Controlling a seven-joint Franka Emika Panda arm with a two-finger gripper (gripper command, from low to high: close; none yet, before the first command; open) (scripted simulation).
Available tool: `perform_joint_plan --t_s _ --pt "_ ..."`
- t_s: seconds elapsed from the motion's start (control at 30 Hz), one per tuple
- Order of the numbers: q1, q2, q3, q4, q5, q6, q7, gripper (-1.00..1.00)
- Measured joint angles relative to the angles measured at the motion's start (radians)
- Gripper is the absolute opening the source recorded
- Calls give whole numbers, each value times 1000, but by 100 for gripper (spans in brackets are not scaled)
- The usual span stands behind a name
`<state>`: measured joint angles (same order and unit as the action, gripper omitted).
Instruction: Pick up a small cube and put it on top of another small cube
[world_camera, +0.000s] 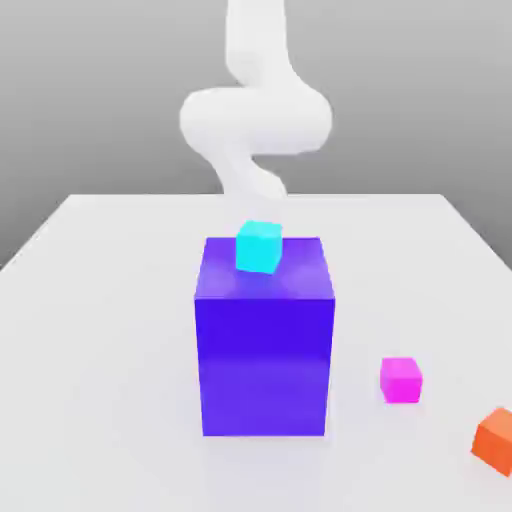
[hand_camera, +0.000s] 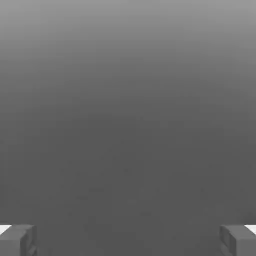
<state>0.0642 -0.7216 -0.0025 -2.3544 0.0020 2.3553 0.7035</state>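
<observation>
a white table (world_camera: 100, 330) fills the lower two thirds of the exterior view, its left, right and near edges cut off by the frame, with a plain grey backdrop above it. at the top centre a white robot arm (world_camera: 255, 115) curves down out of the frame's upper edge; its top is cut off and its lower end passes out of sight behind the blocks. in the centre stands a big blue-violet block (world_camera: 265, 345), upright on the table, the largest object there. a cyan cube (world_camera: 259, 247) sits at the block's upper back edge, overlapping its top face; whether it rests on the block or stands behind it is hard to tell. the small cube (world_camera: 401, 380), bright magenta-pink, lies on the table in the lower right, just right of the big block and apart from it. an orange cube (world_camera: 495, 440) lies at the far lower right, partly cut off by the frame edge. in the hand view the gripper (hand_camera: 128, 240) is spread wide and holds nothing, its two grey fingertips (hand_camera: 17, 240) in the bottom corners, cut off by the frame.
</observation>
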Motion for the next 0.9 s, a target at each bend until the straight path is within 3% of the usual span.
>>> perform_joint_plan --t_s 0.37,0.63,0.87,0.9 --pt "303 413 12 -267 21 282 -504 0" --pt "459 708 88 -459 3 484 -841 0" --pt "516 962 35 -445 -77 684 -831 0" --pt "524 996 26 -439 -78 712 -829 -100"
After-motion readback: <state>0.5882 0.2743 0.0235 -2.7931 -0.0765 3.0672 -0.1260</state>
